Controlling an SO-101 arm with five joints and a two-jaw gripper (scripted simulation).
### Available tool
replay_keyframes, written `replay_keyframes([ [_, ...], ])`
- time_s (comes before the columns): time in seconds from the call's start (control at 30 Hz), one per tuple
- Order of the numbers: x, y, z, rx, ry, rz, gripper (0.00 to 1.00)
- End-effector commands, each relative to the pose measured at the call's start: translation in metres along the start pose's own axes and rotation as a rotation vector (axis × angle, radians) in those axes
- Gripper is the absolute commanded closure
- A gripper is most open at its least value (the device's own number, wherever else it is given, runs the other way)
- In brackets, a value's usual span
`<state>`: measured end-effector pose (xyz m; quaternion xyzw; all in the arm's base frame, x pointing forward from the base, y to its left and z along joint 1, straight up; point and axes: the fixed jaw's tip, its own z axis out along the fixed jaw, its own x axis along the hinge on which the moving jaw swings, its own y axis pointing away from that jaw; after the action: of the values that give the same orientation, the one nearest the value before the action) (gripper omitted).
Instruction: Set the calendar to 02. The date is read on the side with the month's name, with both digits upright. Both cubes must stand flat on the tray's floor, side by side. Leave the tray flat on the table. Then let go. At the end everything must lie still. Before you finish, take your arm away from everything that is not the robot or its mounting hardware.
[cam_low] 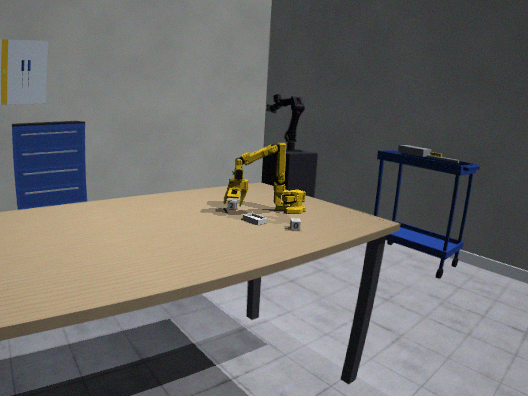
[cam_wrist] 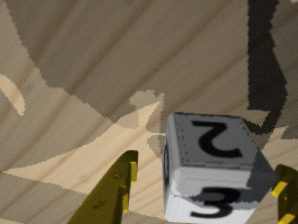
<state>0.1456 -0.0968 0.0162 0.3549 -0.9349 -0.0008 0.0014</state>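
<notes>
Cube (cam_wrist: 212,167) is white, showing black 2 and 3, between the apart pincer (cam_wrist: 205,192) fingers on the surface (cam_low: 150,250).

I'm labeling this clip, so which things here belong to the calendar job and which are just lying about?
Job: gripper, open around the cube showing 2 and 3; second cube; tray.
Lying about: blue cart; blue drawer cabinet; black arm; wall poster.
</notes>
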Motion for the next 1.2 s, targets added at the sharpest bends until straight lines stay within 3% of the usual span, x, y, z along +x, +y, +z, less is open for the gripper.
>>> replay_keyframes([
  [0.0,0.001,-0.0056,-0.003,0.026,-0.008,0.001,0.68],
  [0.6,0.0011,-0.0123,-0.003,0.026,-0.008,0.001,0.8],
  [1.17,0.0012,-0.0146,-0.003,0.026,-0.007,0.001,0.84],
])
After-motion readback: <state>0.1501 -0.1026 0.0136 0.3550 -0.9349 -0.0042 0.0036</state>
